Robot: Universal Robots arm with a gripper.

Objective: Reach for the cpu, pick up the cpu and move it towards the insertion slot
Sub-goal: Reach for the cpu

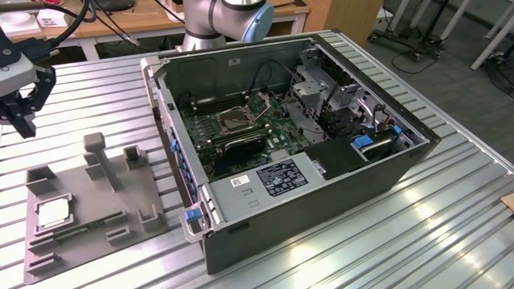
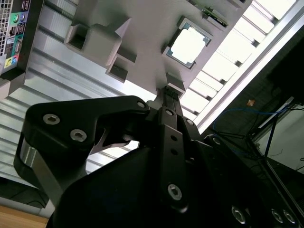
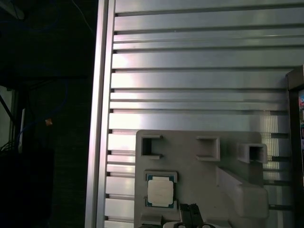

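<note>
Black open-sided metal computer case lay on the ribbed aluminium table. Grey moulded plastic fixture plate sat just beside the case, on the exterior view's left of it. Long narrow green circuit strip lay in that plate, across its near part. Blue plastic latch was on the case's near corner. Wooden desk stood behind the case.
</note>
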